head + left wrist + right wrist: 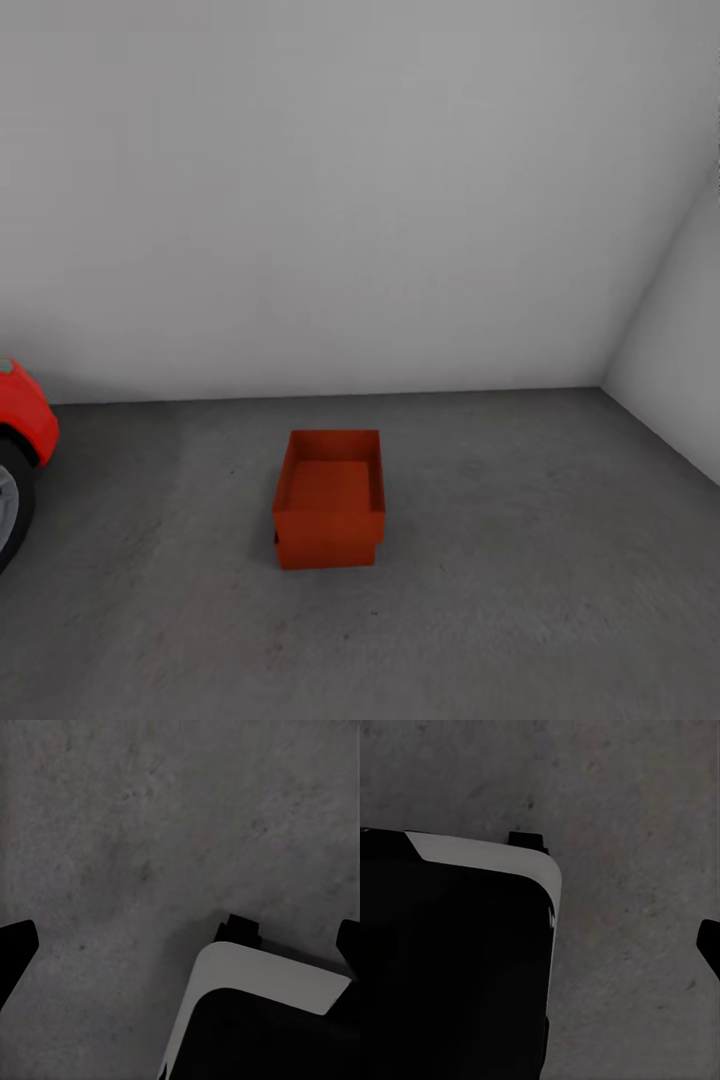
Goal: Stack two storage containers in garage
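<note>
Low in the middle of the frame, two orange-red storage containers (329, 500) sit stacked on the grey concrete floor (520, 560), the lower one mostly hidden; the left claw (180, 945) spreads wide, the right claw is unclear.

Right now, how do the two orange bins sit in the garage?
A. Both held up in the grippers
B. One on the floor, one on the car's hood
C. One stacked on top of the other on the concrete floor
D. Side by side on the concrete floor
C: in the head view the upper bin sits on the lower bin, whose front wall shows beneath it, on the grey concrete floor, apart from the red car.
</note>
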Motion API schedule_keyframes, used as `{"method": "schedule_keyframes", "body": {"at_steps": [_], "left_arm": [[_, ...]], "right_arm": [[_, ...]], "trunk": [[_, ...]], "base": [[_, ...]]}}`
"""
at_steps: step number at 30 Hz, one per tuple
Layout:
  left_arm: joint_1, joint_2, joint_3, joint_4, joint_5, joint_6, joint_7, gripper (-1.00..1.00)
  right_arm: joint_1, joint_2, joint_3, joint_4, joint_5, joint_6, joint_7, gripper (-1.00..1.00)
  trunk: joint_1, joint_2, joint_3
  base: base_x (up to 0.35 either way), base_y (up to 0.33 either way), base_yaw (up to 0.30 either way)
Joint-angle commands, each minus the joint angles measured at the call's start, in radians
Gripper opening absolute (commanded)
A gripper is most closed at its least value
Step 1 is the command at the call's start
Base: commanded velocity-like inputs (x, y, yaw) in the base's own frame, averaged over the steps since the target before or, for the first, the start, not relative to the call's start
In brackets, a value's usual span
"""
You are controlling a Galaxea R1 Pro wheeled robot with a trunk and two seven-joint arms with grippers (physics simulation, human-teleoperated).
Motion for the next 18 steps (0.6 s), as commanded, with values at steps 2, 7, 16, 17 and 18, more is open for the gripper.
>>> {"method": "schedule_keyframes", "body": {"at_steps": [2,7,16,17,18], "left_arm": [[-0.001,-0.001,-0.008,0.000,0.009,-0.001,0.002,1.00],[-0.001,-0.005,-0.007,0.000,0.010,-0.001,0.002,1.00],[0.000,0.001,-0.007,0.000,0.011,-0.001,0.002,1.00],[0.000,0.001,-0.007,0.000,0.011,-0.001,0.002,1.00],[0.000,0.001,-0.007,0.000,0.011,-0.001,0.002,1.00]], "right_arm": [[-0.001,0.000,0.001,0.003,0.009,-0.005,-0.005,1.00],[-0.001,0.000,0.001,0.003,0.009,-0.005,-0.005,1.00],[-0.001,0.000,0.001,0.003,0.009,-0.005,-0.005,1.00],[-0.001,0.000,0.001,0.003,0.009,-0.005,-0.005,1.00],[-0.001,0.000,0.001,0.003,0.009,-0.005,-0.005,1.00]], "trunk": [[0.000,-0.001,0.002],[0.000,-0.001,0.010],[0.000,-0.001,0.025],[0.000,-0.001,0.027],[0.000,-0.001,0.028]], "base": [[0.000,0.000,0.000],[0.000,0.000,0.000],[0.000,0.000,0.000],[0.000,0.000,0.000],[0.000,0.000,0.000]]}}
